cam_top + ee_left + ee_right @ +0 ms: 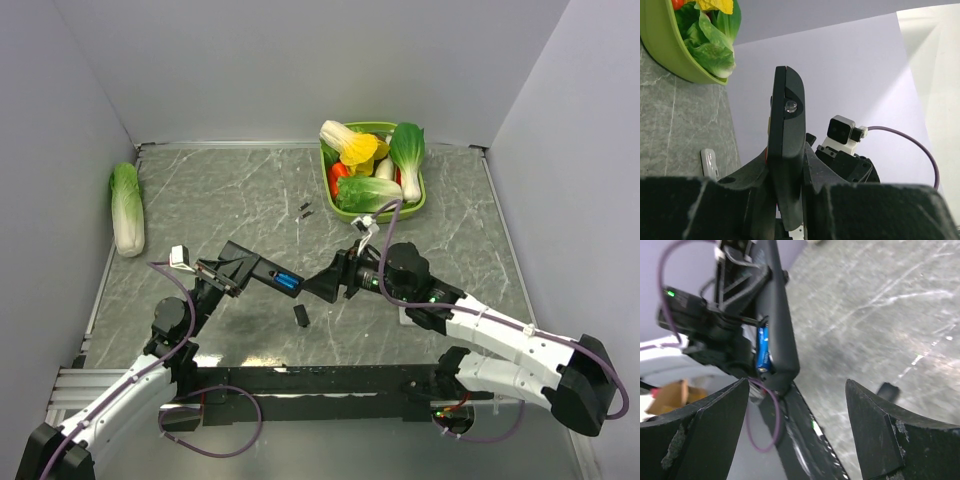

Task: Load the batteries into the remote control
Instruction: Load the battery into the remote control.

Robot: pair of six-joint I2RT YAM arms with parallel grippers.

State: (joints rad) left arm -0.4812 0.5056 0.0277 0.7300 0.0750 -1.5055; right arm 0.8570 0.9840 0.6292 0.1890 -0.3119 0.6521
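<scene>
Gripping remote control (252,268) w/ L end effector (228,272), fingers closed tight on its front and back faces, held clear of worktop (220,190) at a tilt, bay side facing up. Seen edge-on in L wrist cam, standing between the two fingers. Seated in the open bay: bright-blue batteries (287,281); top cam shows two side by side, and R wrist cam gives only a blue strip along the bay. Facing the remote's free end w/ R end effector (325,283), fingers spread wide, that end just between the tips, contact not clear. Lying flat on worktop just below that spot: small dark rectangular piece (301,316). Further back, two tiny dark bits (304,209), near a green basket (424,190) full of veg. By the L wall, a napa cabbage (127,208), well apart from everything else.
</scene>
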